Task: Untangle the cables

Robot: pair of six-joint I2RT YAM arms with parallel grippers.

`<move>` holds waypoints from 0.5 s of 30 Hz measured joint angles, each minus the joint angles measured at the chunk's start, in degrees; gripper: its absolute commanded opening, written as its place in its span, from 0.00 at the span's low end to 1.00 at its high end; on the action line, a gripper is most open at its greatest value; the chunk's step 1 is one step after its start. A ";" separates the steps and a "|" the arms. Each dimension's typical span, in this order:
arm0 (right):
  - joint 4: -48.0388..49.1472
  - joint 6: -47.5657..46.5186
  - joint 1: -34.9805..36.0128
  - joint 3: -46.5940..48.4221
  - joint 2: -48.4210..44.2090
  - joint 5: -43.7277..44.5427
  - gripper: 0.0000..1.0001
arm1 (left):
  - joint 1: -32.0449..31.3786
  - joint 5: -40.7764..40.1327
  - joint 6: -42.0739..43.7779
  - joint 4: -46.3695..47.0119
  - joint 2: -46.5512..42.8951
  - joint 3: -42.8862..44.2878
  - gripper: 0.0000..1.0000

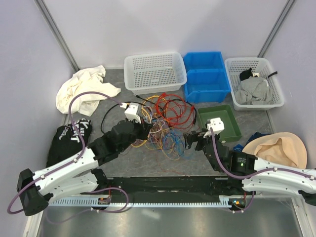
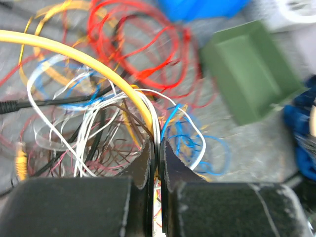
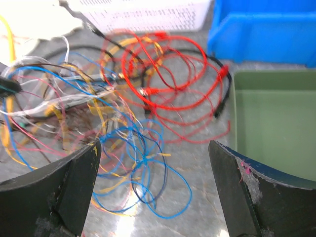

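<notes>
A grey table (image 1: 133,160) is enclosed on three sides by pale lilac walls (image 1: 163,24), with metal posts (image 1: 56,32) set in the back corners. Along the far edge are lined a white basket (image 1: 155,74), blue bins (image 1: 206,84) and a second basket (image 1: 232,74) filled with grey cloth (image 1: 252,91). A green tray (image 1: 229,126) is placed nearer, a white cloth (image 1: 84,91) and black bag (image 1: 66,140) left, a tan hat (image 1: 276,148) right.

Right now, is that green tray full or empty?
Empty: the green tray shows only its bare floor in both wrist views; no cables lie in it.
</notes>
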 measured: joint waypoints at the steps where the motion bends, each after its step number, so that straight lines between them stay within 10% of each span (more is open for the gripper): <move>1: 1.14 -0.81 0.00 0.37 0.17 -0.13 0.98 | 0.00 0.72 1.22 0.59 -0.81 0.07 0.02; 15: 12.72 -3.19 -18.49 18.01 22.82 -25.94 0.98 | -0.42 14.03 12.83 21.09 -6.40 -19.93 0.02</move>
